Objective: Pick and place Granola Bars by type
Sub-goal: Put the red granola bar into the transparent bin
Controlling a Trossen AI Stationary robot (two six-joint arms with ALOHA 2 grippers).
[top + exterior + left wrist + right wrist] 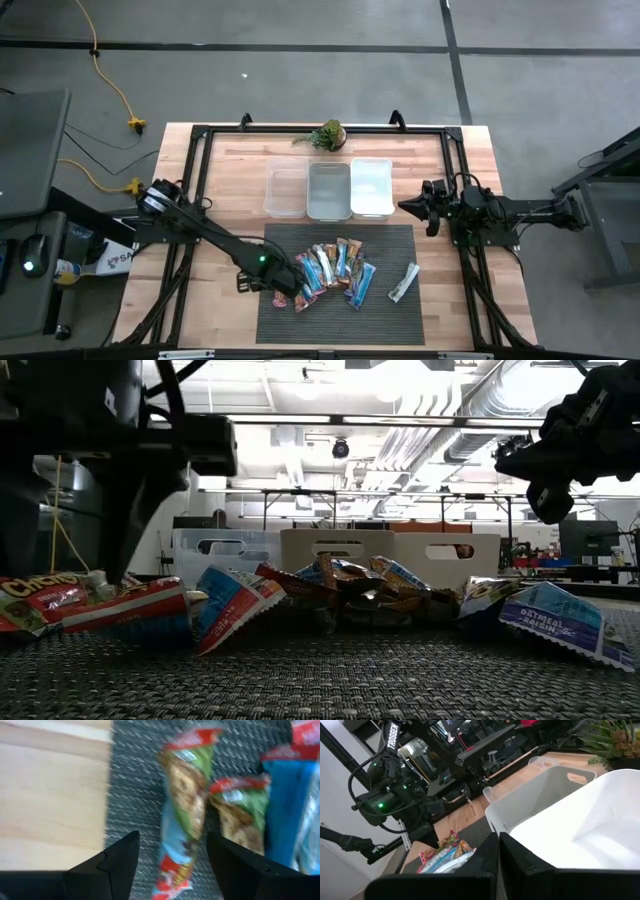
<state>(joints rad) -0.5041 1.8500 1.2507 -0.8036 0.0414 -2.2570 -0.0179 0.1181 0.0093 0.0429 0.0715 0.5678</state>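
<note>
**Left gripper low at the left end of the bar pile, fingers spread**

Left gripper (283,283) is down on the dark mat (285,325), at the left edge of the cluster of Granola Bars (332,270). Fingers are spread. In the left wrist view one bar with a green and red wrapper (182,805) lies lengthwise in the gap between the two fingers, touching neither that I can see. A second green-and-red bar (240,815) sits just beside it, and a blue bar (290,805) beyond that, near the outer finger.

High view: bars lie fanned and overlapping at mid-mat, wrappers blue, red and orange-brown. One white-silver bar (404,283) lies apart from the pile, toward the mat's right edge.

Low view: red-wrapped bars (110,605) at left, directly beside the left arm's dark body; a blue-and-white bar (555,618) at right, one end propped up.

One clear, one grey and one white bin stand side by side behind the mat; no bars visible inside them. Small green plant (328,134) behind the bins at the table (225,185) edge.

Right gripper (408,206) hovers above the table just right of the rightmost bin, well apart from the bars. Its fingers are pressed together, holding nothing.
</note>
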